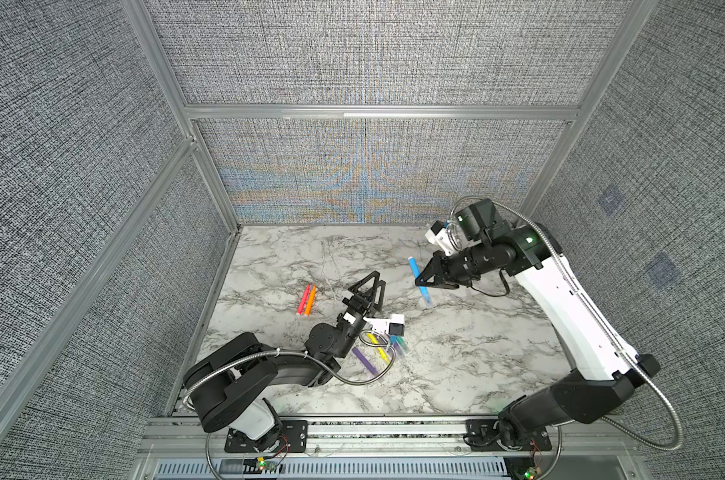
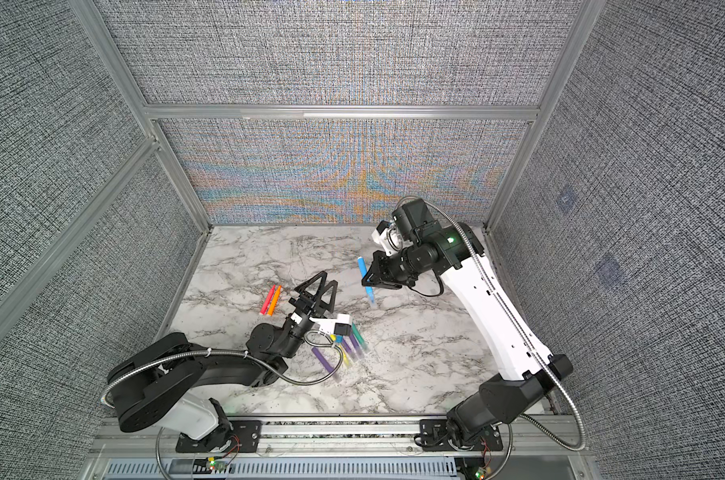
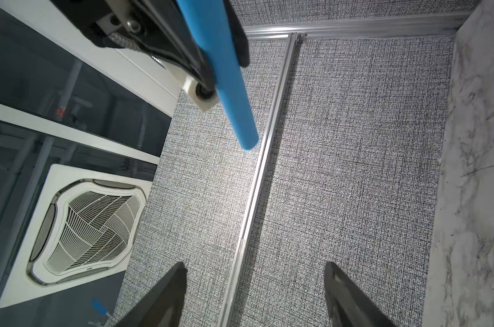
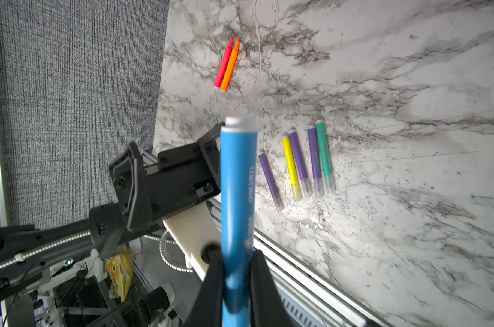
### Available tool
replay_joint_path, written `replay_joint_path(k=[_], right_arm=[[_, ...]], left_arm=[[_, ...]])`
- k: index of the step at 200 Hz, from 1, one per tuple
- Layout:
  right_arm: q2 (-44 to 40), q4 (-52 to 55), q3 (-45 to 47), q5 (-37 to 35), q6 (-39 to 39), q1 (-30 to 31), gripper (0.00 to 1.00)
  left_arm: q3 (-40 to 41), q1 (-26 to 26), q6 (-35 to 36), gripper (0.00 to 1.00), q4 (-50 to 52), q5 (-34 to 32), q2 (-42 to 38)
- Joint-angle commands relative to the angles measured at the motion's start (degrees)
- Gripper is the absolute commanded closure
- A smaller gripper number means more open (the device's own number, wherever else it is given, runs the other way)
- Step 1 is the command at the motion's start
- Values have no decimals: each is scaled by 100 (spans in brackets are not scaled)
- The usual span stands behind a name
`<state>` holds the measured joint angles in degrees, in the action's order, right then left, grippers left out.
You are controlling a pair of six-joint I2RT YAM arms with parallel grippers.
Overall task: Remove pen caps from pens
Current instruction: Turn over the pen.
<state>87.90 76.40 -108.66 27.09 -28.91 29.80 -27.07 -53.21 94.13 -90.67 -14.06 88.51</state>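
Your right gripper clamps the blue pen, still capped; left gripper gapes empty; red and orange pens bare, five capped pens waiting.

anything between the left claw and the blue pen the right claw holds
Nothing visible. Only air lies between the open left claw and the blue pen in the shut right claw. The red pen and orange pen lie on the marble table, off that line.
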Motion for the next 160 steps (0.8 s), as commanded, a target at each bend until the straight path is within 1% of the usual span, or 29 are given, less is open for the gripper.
replay_joint_path(k=[1,29,43,58,86,98,118,143,160], right_arm=[[76,694,-102,217,519,-1,100],[100,668,-63,259,588,15,100],[89,586,21,286,580,47,100],[60,468,123,329,553,95,100],[-7,261,235,306,494,122,100],[-43,176,279,357,456,149,100],[-85,128,306,370,438,201,100],[-179,104,452,355,470,211,100],[-274,38,585,392,473,210,100]], left_arm=[[-199,-98,173,24,-267,263,202],[-364,-247,114,26,-267,351,302],[-491,-300,68,28,-267,300,308],[-575,-371,41,30,-267,414,345],[-891,-552,165,34,-267,463,664],[-1006,-593,185,36,-267,452,803],[-1160,-642,134,46,-267,450,962],[-1334,-673,48,68,-269,382,1068],[-1388,-672,27,74,-267,356,1087]])
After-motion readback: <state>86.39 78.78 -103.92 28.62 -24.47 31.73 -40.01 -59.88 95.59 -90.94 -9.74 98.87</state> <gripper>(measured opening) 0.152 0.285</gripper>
